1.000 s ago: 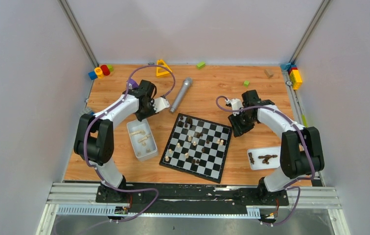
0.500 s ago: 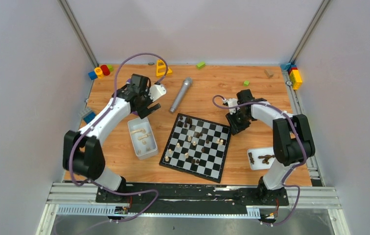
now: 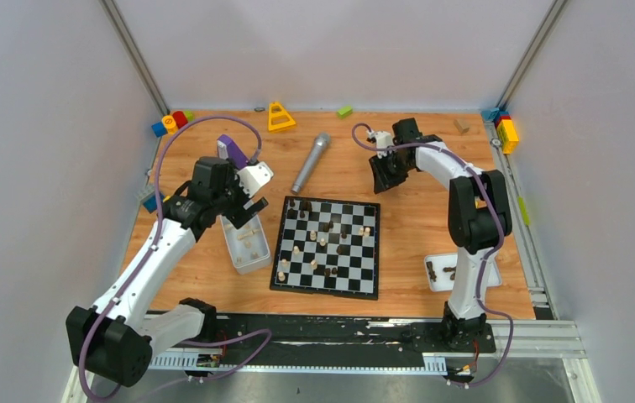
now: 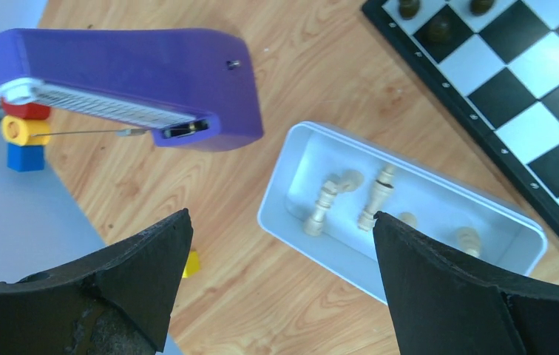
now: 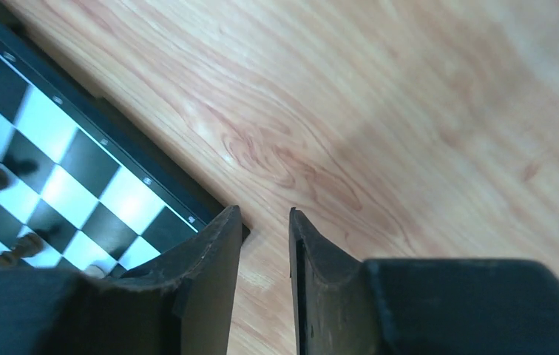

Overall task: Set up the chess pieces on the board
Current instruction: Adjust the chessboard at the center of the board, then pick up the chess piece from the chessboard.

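The chessboard (image 3: 327, 248) lies mid-table with light and dark pieces scattered over it. A white tray (image 3: 234, 252) left of it holds several light pieces (image 4: 377, 196). Dark pieces (image 3: 447, 270) lie in a second white tray at the right. My left gripper (image 3: 247, 208) hangs above the light tray's far end; its jaws (image 4: 280, 214) stand wide open and empty. My right gripper (image 3: 379, 180) is over bare wood behind the board's far right corner (image 5: 210, 214). A narrow gap shows between its empty fingers (image 5: 263, 209).
A grey microphone (image 3: 311, 162) lies behind the board. A purple block (image 4: 129, 81) sits beyond the light tray. A yellow triangle (image 3: 279, 116), toy bricks (image 3: 171, 122) and more bricks (image 3: 506, 130) line the back corners.
The board has turned square to the table edge and shifted left. My right arm swung back away from its corner. My left arm drew nearer, over the light tray.
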You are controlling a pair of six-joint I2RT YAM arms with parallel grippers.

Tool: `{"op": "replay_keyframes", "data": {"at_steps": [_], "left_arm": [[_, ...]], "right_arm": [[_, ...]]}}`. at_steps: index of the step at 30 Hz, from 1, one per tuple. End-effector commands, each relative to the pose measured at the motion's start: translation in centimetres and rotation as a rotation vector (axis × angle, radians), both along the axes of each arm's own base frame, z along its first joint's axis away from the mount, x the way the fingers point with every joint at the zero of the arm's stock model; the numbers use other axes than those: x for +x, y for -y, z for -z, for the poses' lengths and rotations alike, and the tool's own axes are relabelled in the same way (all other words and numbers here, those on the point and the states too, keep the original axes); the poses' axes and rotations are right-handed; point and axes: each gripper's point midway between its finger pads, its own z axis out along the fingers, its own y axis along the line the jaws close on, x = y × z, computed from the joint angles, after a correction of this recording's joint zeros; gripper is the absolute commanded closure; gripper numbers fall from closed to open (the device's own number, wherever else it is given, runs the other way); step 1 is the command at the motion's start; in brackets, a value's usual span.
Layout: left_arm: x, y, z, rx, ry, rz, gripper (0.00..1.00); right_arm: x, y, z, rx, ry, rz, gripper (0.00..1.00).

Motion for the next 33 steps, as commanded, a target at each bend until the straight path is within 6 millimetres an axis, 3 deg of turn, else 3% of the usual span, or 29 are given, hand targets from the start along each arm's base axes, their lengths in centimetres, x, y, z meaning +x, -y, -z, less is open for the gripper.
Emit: {"op": "replay_keyframes", "data": {"at_steps": [1,4,5,6,8,9,13,17,21,33], "left_arm": [[-0.7,2.1,-0.5,-0.111,0.011,0.067,0.00],[-1.2,2.7,-0.2,-0.138,-0.006,0.087,0.00],[-1.3,2.8,-0.3,-0.152,-0.005,0.087,0.00],[-1.4,2.9,-0.1,-0.160,-0.010,0.087,0.00],[-1.5,3.3,-0.1,-0.189,-0.016,0.087,0.00],[-1.6,3.5,-0.1,-0.206,-0.022,0.081,0.00],[-2.1,3.9,-0.1,-0.244,-0.032,0.085,0.00],[-2.4,3.7,0.0,-0.245,0.003,0.084,0.00],[-2.6,3.1,0.2,-0.237,0.028,0.067,0.00],[-2.1,1.7,0.0,-0.196,0.075,0.007,0.00]], "right_arm": [[1.7,-2.0,-4.3,0.091,0.078,-0.024,0.66],[0.7,-1.4,-5.8,0.074,0.116,-0.030,0.59],[1.6,-1.6,-8.7,0.091,0.190,-0.034,0.57],[-0.7,-1.1,-7.1,0.083,0.134,-0.035,0.53],[-2.9,-1.5,-7.8,0.103,0.130,-0.056,0.47],[-4.0,-1.9,-8.6,0.113,0.145,-0.077,0.45],[-9.2,-4.6,-9.1,0.098,0.169,-0.234,0.44],[-14.6,-7.5,-8.0,0.086,0.164,-0.424,0.45],[-18.4,-9.9,-6.4,0.101,0.117,-0.557,0.49],[-23.6,-15.3,-3.1,0.060,0.089,-0.832,0.44]]}}
